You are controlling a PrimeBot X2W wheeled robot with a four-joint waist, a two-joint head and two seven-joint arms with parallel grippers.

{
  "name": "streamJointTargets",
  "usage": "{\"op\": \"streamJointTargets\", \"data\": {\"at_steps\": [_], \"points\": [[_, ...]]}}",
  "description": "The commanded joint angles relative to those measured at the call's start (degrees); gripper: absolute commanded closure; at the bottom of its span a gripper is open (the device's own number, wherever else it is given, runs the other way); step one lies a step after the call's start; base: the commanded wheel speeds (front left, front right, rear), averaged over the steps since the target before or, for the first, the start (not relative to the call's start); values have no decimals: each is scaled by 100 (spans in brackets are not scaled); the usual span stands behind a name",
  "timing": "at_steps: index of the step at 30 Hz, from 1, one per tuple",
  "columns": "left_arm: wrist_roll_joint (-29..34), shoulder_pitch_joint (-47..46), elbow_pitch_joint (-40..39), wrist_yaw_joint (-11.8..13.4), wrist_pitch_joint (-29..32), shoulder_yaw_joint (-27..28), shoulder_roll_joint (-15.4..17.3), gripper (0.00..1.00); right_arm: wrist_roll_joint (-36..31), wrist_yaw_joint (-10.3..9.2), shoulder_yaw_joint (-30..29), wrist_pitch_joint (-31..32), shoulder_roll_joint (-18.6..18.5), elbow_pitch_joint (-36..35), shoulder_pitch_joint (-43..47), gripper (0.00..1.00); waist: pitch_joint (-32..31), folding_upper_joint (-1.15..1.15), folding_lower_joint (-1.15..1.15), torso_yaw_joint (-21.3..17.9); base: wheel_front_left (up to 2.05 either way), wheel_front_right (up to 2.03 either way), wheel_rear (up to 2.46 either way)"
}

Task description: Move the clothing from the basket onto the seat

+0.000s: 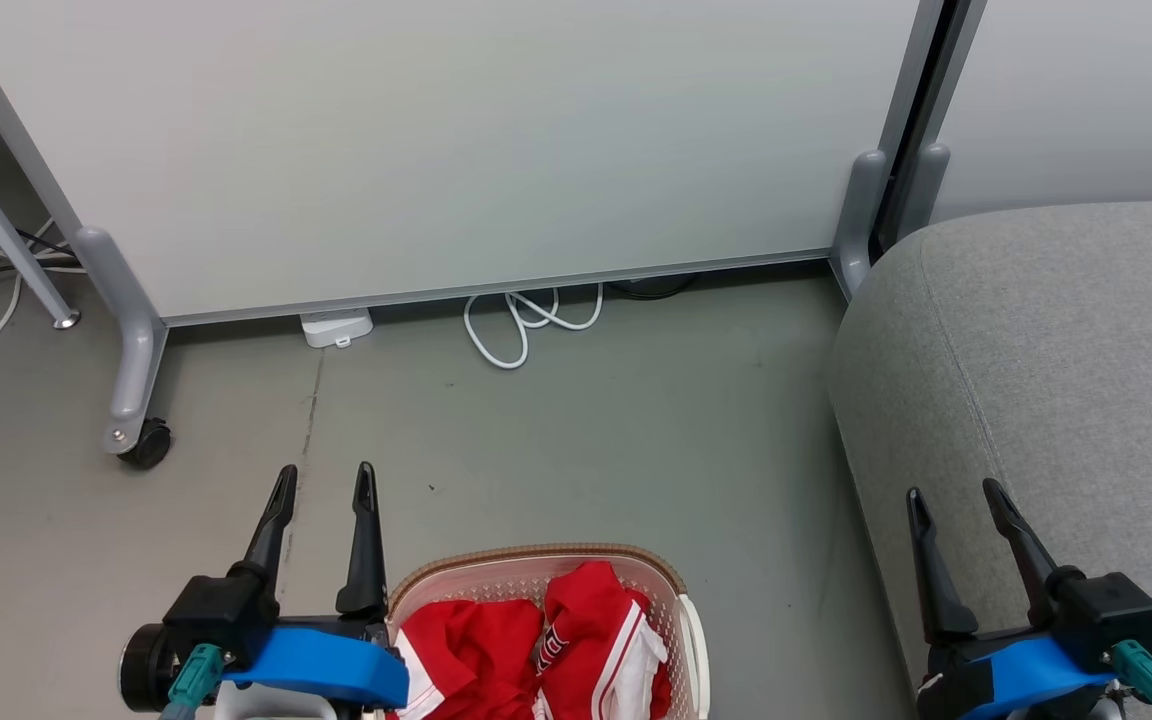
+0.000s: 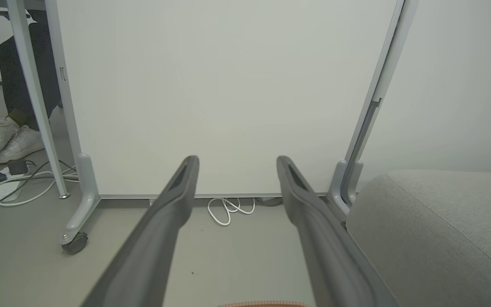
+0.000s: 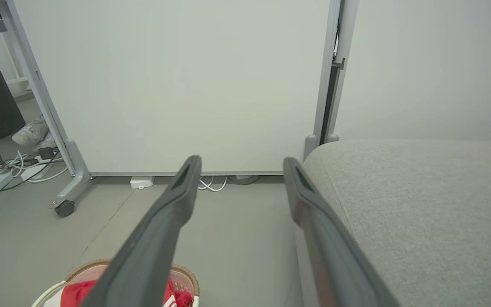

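Left end effector (image 1: 324,475) and right end effector (image 1: 953,492) both spread wide, empty; red clothes (image 1: 481,645) in basket (image 1: 536,553) look light, floppy, so probably best pinched at the raised top fold.

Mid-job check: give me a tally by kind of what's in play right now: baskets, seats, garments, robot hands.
Basket: 1
Seat: 1
Red garments: 2, both in the basket: left garment, lettered garment
Hands: 2, both open and empty: left hand, right hand
Total: 6
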Motion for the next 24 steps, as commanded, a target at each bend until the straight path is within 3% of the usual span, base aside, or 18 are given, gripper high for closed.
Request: {"op": "streamJointTargets", "data": {"at_steps": [1, 15, 24], "points": [[106, -109, -31, -7, -51, 3, 7, 0, -120, 12, 8, -57, -38, -28, -42, 0, 2, 0, 0, 1, 0, 0, 0], [681, -101, -16, -15, -197, -55, -31, 0, -733, 14, 23, -201, -41, -72, -7, 0, 23, 0, 0, 27, 0, 0, 0], [655, -95, -11, -38, -195, -5, -51, 0, -682, 14, 19, -203, -40, -61, -17, 0, 24, 0, 0, 22, 0, 0, 0]]}}
